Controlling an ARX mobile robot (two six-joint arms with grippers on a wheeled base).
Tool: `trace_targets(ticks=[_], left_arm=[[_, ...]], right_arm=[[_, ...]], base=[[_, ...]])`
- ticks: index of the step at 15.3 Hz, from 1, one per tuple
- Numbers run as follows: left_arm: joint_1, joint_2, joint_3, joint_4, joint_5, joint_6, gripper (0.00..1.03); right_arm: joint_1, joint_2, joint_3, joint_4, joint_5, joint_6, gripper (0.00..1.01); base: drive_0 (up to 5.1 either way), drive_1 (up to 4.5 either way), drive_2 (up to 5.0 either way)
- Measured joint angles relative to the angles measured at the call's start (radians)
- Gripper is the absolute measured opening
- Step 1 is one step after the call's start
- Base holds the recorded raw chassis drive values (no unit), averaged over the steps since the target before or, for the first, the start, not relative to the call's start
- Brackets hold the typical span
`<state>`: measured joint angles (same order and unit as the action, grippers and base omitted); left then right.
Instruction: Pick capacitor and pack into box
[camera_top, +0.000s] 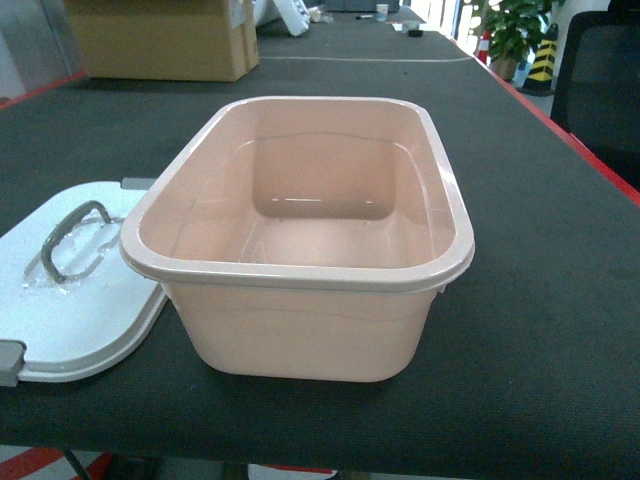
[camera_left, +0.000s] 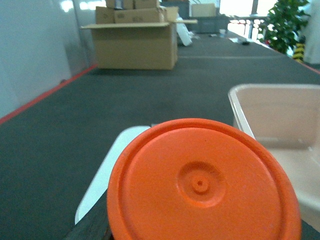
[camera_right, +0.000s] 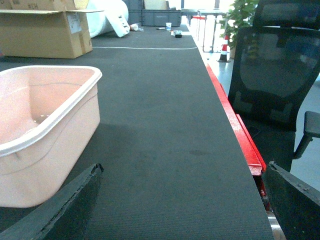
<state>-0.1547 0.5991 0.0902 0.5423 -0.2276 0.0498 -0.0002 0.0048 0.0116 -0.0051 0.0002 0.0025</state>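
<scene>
You look down from the head camera on a long dark-carpeted table (camera_top: 540, 300) with a red edge, a brown cardboard carton (camera_top: 160, 40) at its far left corner and a potted plant (camera_top: 515, 30) beyond the far right. The pink box (camera_top: 300, 240) stands open near the front edge, and you can see nothing inside it. Its white lid (camera_top: 75, 290) lies flat just beside the box's left side, handle (camera_top: 75, 240) up, at the table's front left corner. Neither arm shows in this view.

From the left wrist camera, the orange capacitor (camera_left: 202, 182) fills the lower part of your picture, flat end toward the lens, close in front of the left gripper; the fingers are mostly hidden, but they stand partly open and hold it. Behind it lie the lid's edge and, to the right, the box's corner.

From the right wrist camera, the right gripper (camera_right: 175, 200) stands wide apart, both dark fingertips (camera_right: 70, 200) just short of the table's front edge, with nothing between them. The box sits to its left, a black chair (camera_right: 280, 75) past the table's right edge.
</scene>
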Motion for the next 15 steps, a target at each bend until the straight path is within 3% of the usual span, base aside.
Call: trace_targets(ticks=[4,8,12,13,14,15], left_arm=[[-0.019,0.261,0.143,0.214,-0.027,-0.009,0.44],[-0.120,0.570,0.371,0.358,-0.025,-0.013,0.44],[-0.178,0.778,0.536,0.290,-0.028,-0.024,0.44],[-0.211,0.905,0.635,0.250,-0.042,-0.040,0.44],[-0.280,1.143,0.845,0.175,-0.063,-0.051,0.44],[-0.320,1.265,0.926,0.205,-0.084,-0.055,0.75]], right_arm=[[0.000,0.000,0.000,0.000,0.000,0.000,0.98],[0.000,0.000,0.000,0.000,0.000,0.000,0.98],[0.000,0.000,0.000,0.000,0.000,0.000,0.98],[0.000,0.000,0.000,0.000,0.000,0.000,0.98],[0.000,0.000,0.000,0.000,0.000,0.000,0.98],[0.000,0.000,0.000,0.000,0.000,0.000,0.98]], base=[[0.0,0.00,0.0],[0.0,0.00,0.0],[0.0,0.00,0.0],[0.0,0.00,0.0],[0.0,0.00,0.0],[0.0,0.00,0.0]])
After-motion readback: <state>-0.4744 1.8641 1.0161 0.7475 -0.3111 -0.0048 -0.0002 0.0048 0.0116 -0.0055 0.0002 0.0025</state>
